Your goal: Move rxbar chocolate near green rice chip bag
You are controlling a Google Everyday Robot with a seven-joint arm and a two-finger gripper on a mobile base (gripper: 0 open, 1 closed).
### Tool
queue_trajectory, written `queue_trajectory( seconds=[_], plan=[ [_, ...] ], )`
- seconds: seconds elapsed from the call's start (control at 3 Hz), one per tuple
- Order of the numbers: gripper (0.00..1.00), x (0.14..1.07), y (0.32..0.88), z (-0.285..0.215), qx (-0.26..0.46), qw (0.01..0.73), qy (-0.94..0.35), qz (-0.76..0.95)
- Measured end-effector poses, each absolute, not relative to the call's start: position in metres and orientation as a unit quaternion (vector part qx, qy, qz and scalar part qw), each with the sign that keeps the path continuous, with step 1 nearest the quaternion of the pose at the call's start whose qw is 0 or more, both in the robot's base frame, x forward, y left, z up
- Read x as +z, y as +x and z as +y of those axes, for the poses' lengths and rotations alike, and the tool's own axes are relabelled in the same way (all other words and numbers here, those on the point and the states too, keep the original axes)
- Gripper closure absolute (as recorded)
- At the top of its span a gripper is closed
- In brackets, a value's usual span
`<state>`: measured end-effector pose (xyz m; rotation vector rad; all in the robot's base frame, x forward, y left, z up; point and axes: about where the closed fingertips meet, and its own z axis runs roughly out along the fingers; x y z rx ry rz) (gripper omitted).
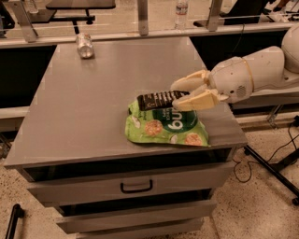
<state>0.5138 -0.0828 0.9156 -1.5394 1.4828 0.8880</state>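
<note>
The rxbar chocolate [159, 100] is a small flat dark bar with pale lettering. My gripper [178, 95] comes in from the right and is opening at the bar's right end. The bar's left end sticks out over the top edge of the green rice chip bag [168, 126], which lies flat near the table's front right corner. The bag has white lettering.
A silver can [85, 45] lies on its side at the far left of the grey table [84, 107]. The table has drawers below with a dark handle [136, 186]. A clear bottle [181, 9] stands behind the table. Cables and a stand leg lie on the floor at right.
</note>
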Motion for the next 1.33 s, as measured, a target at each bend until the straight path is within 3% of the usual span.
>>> queue_trajectory(
  seconds=[0.67, 1.0, 1.33],
  plan=[
    [0.08, 0.9153, 0.5136, -0.0789, 0.353, 0.401, -0.611, 0.585],
    [0.00, 0.9151, 0.5135, -0.0770, 0.354, 0.400, -0.612, 0.584],
    [0.00, 0.9151, 0.5135, -0.0770, 0.354, 0.400, -0.612, 0.584]
  ],
)
